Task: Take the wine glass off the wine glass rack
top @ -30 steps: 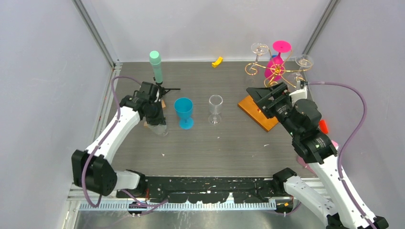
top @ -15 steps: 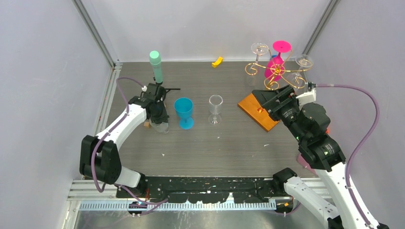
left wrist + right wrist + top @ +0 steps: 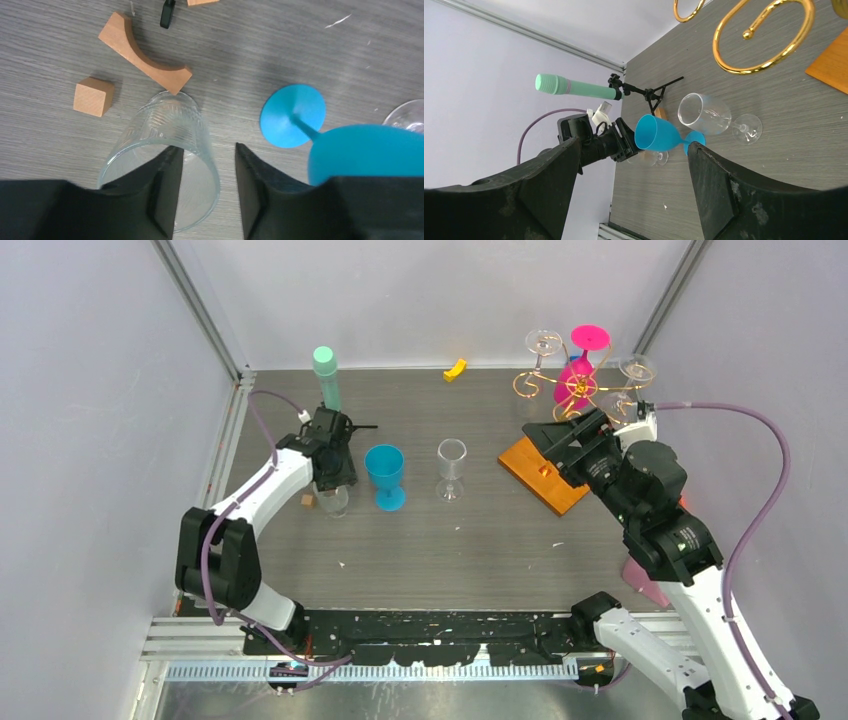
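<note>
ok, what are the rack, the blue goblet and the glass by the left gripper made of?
Wine glass rack: looks like thin metal wire, shiny gold finish; its base looks like matte orange-brown wood. Blue goblet: opaque, evenly coloured, probably plastic. Clear glass: transparent, fine ridges; glass or clear plastic, cannot tell.

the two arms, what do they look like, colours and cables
Both the left arm and the right arm have white links joined by chunky black joints. A purple cable loops loosely along each one to the wrist. The jaws are matte black, flat-faced and wedge-shaped.
</note>
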